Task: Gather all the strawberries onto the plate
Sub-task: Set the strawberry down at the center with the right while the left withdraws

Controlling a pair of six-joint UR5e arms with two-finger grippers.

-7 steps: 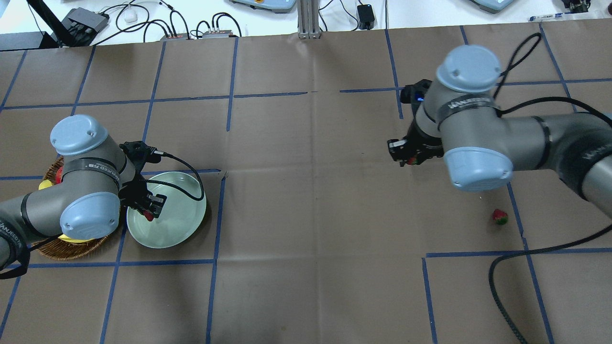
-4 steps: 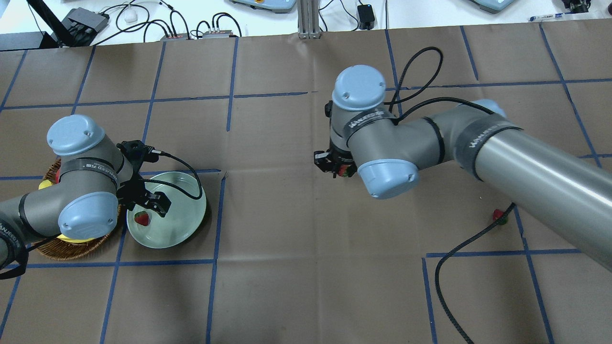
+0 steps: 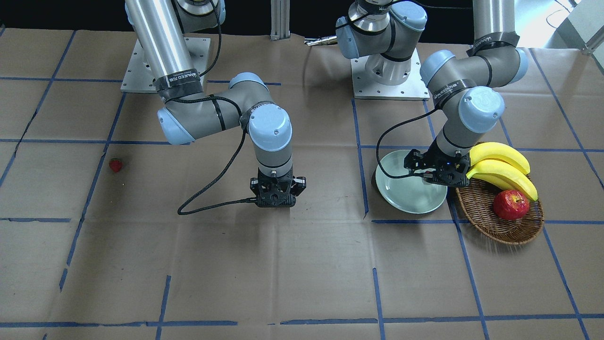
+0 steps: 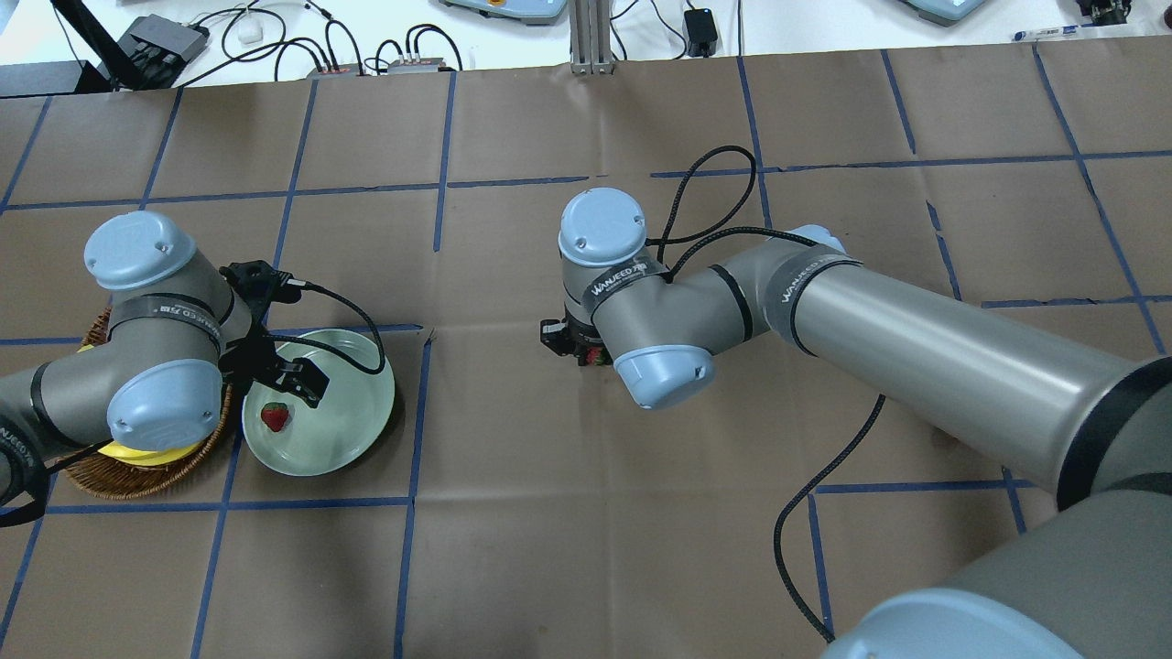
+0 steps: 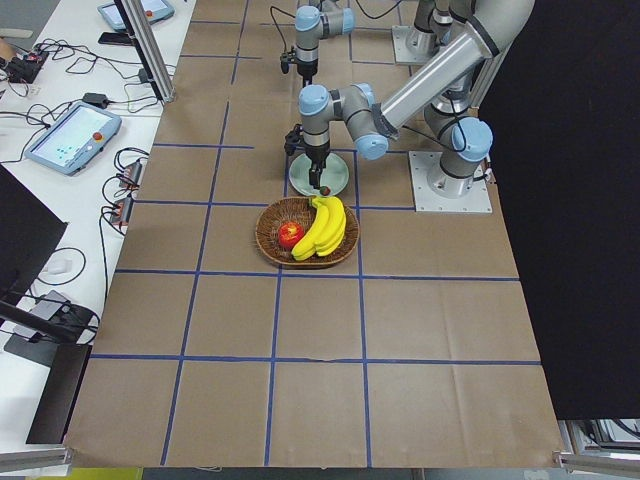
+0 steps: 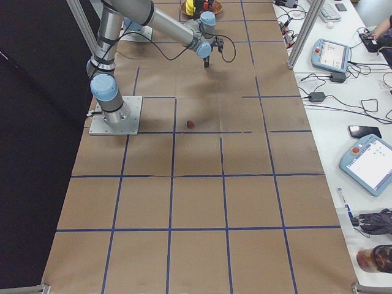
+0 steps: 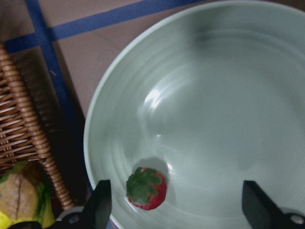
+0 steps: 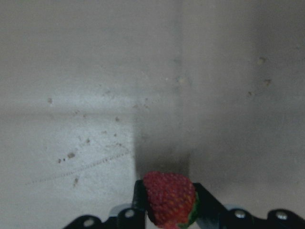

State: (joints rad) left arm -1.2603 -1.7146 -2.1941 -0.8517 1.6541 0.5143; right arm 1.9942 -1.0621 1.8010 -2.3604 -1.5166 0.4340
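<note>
One strawberry (image 4: 275, 416) lies in the pale green plate (image 4: 359, 426), near its rim on the basket side; it also shows in the left wrist view (image 7: 147, 188). My left gripper (image 4: 295, 383) hangs open just above it, over the plate (image 7: 214, 109). My right gripper (image 4: 582, 348) is shut on a second strawberry (image 8: 170, 198) and holds it above the brown paper near the table's middle. A third strawberry (image 3: 115, 165) lies alone on the paper on my right side. In the overhead view my right arm hides it.
A wicker basket (image 3: 500, 227) with bananas (image 3: 505, 167) and a red apple (image 3: 511, 205) stands just beside the plate (image 3: 406, 200) on its outer side. The right arm's black cable (image 3: 207, 200) loops low over the paper. Blue tape lines grid the table.
My left gripper opened and let its strawberry drop into the plate. My right arm swept from my right side to the table's middle, towards the plate, with its strawberry held.
</note>
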